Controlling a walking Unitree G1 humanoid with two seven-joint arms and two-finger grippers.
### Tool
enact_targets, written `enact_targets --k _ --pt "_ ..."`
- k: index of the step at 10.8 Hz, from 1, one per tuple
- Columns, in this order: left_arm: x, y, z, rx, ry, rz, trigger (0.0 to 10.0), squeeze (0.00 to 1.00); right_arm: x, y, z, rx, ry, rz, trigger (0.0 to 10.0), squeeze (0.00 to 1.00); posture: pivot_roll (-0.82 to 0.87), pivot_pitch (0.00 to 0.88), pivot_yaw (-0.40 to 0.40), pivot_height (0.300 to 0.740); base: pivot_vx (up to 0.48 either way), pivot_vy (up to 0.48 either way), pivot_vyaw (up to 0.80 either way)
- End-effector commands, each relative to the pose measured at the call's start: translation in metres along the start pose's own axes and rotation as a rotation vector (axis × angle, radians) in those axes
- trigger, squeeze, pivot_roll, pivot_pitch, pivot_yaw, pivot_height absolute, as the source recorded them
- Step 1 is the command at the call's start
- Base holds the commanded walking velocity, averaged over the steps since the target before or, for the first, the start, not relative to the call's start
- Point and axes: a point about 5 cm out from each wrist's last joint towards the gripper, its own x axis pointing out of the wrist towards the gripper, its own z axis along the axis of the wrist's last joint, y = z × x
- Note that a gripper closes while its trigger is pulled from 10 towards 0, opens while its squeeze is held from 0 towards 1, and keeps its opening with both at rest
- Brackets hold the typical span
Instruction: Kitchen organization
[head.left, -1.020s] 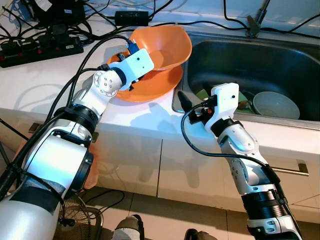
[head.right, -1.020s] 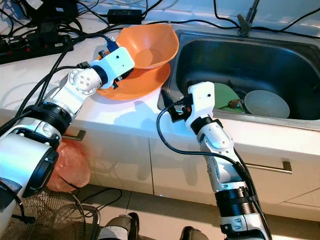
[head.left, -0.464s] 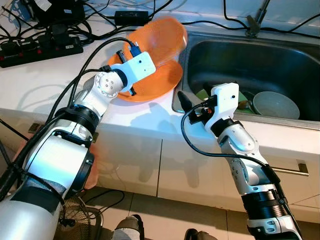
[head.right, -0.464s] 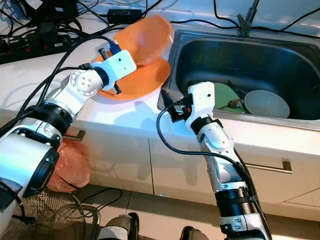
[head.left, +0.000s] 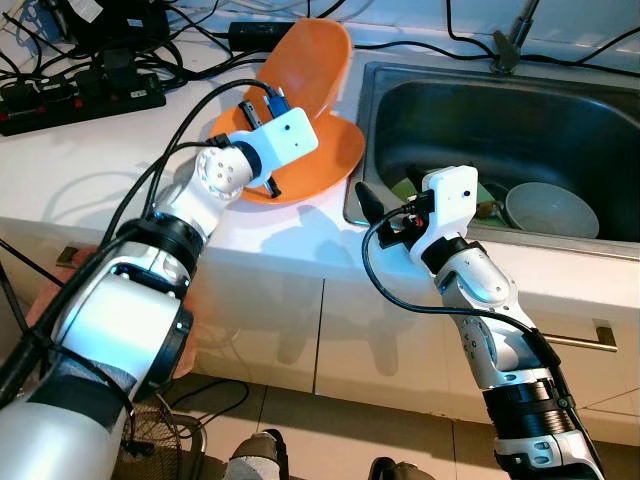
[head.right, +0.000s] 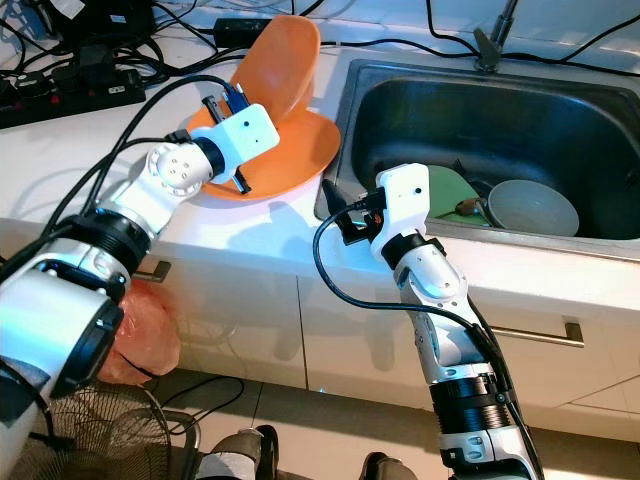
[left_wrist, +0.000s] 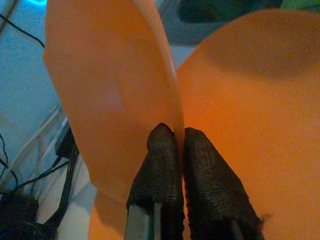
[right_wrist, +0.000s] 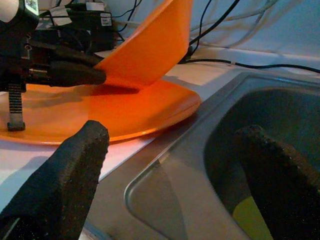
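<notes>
The orange bowl is being pinched at its rim by the left claw, tilted steeply above the orange plate; slipping is being risked, while the right claw is being held apart by the sink.

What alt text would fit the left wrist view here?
Two black fingers of the left gripper pinch the thin rim of an orange bowl, tipped on edge. Behind it lies an orange plate, with dark cables on the counter to one side.

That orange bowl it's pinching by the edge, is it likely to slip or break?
The orange bowl looks like thin plastic, so probably light and hard to break. The left tool grips only its rim, tilted steeply over the orange plate, so it might swivel or slip.
</notes>
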Motion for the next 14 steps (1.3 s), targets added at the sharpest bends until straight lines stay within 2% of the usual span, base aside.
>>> enact_targets --k 1,3,4,5,6,7,8,9,11,12,13,14 --pt "0.001 -0.002 0.005 0.006 -0.03 0.027 0.0 0.0 -0.001 -0.003 0.001 -0.007 -0.006 -0.011 10.0 0.0 0.17 0.121 0.034 0.74 0.0 0.0 0.0" --pt "-0.001 0.008 0.016 0.018 -0.107 0.143 0.0 0.0 -0.001 -0.003 0.001 -0.007 -0.005 -0.01 10.0 0.0 0.17 0.12 0.03 0.74 0.0 0.0 0.0" --pt "-0.007 0.03 0.037 0.047 -0.229 0.316 0.0 0.0 0.0 -0.002 0.001 -0.006 -0.007 -0.01 10.0 0.0 0.18 0.117 0.03 0.74 0.0 0.0 0.0" --pt "-0.01 0.035 0.044 0.043 -0.267 0.355 3.5 0.0 0.0 -0.002 0.001 -0.005 -0.009 -0.011 10.0 0.0 0.17 0.114 0.031 0.74 0.0 0.0 0.0" --pt "-0.016 0.043 0.06 -0.029 -0.368 0.418 10.0 0.0 0.0 -0.002 0.001 -0.003 -0.011 -0.012 10.0 0.0 0.17 0.108 0.032 0.74 0.0 0.0 0.0" --pt "-0.02 0.046 0.069 -0.084 -0.436 0.442 10.0 0.0 0.0 -0.002 0.001 -0.003 -0.012 -0.014 10.0 0.0 0.17 0.104 0.032 0.74 0.0 0.0 0.0" --pt "-0.023 0.042 0.082 -0.224 -0.515 0.436 10.0 0.0 0.001 -0.002 0.001 0.0 -0.023 -0.024 10.0 0.0 0.18 0.099 0.031 0.74 0.0 0.0 0.0" --pt "-0.022 0.033 0.09 -0.416 -0.579 0.385 10.0 0.0 0.002 -0.003 0.003 0.001 -0.04 -0.034 10.0 0.0 0.17 0.095 0.03 0.74 0.0 0.0 0.0" --pt "-0.023 0.018 0.094 -0.796 -0.627 0.234 10.0 0.0 0.003 -0.008 0.012 0.013 -0.099 -0.085 10.0 0.0 0.17 0.089 0.034 0.74 0.0 0.0 0.0" --pt "-0.024 0.013 0.097 -0.868 -0.639 0.182 10.0 0.0 0.002 -0.009 0.012 0.016 -0.108 -0.097 10.0 0.0 0.17 0.091 0.034 0.74 0.0 0.0 0.0" --pt "-0.028 0.006 0.104 -0.981 -0.682 0.1 10.0 0.0 0.002 -0.011 0.013 0.017 -0.118 -0.117 10.0 0.0 0.17 0.097 0.034 0.74 0.0 0.0 0.0" --pt "-0.031 0.004 0.109 -1.157 -0.728 0.054 10.0 0.0 0.003 -0.01 0.014 0.015 -0.13 -0.127 10.0 0.0 0.18 0.105 0.033 0.74 0.0 0.0 0.0"
